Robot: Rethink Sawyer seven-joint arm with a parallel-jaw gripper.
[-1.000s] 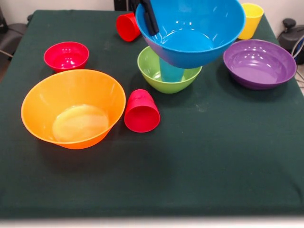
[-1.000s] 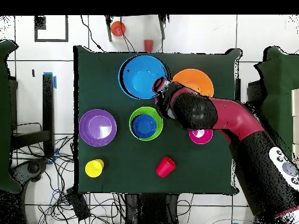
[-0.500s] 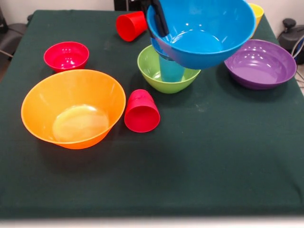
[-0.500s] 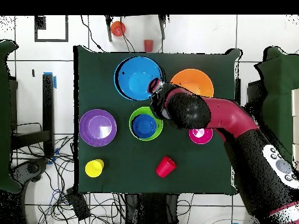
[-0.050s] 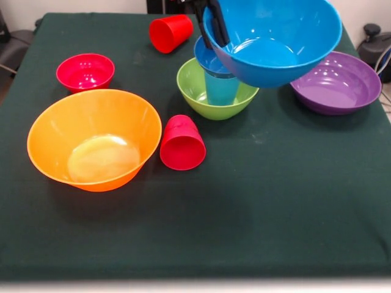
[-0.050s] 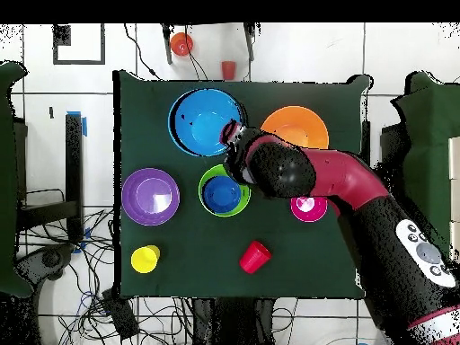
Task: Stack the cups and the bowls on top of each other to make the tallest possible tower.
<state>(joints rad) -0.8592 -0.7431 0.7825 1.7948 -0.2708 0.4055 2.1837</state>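
You have the medium blue bowl (image 5: 274, 38) in the air at the upper centre-right of the front view, pinched by its left rim: the gripper (image 5: 212, 23) is closed on that rim, one dark finger inside the wall and one outside, and the bowl hangs tilted, its mouth turned toward the camera and its far rim higher. What matters for your next move is where the stack sits from the bowl. The tower (image 5: 215, 74) so far is the green bowl (image 5: 194, 93) on the cloth with the light blue cup (image 5: 221, 89) standing in it and the small dark blue bowl (image 5: 206, 60) perched on that cup. In the front view it lies down and to the left of the held bowl, whose underside overlaps the small bowl's right edge; whether they touch I cannot tell. From overhead, the held bowl (image 6: 206, 122) sits toward the top of the frame from the green bowl (image 6: 225, 193), not centred over it. So I'd judge you need to bring the bowl's centre over the cup's upright axis and level it before lowering; the wide bowl on so small a perch looks likely to tip if set off-centre.
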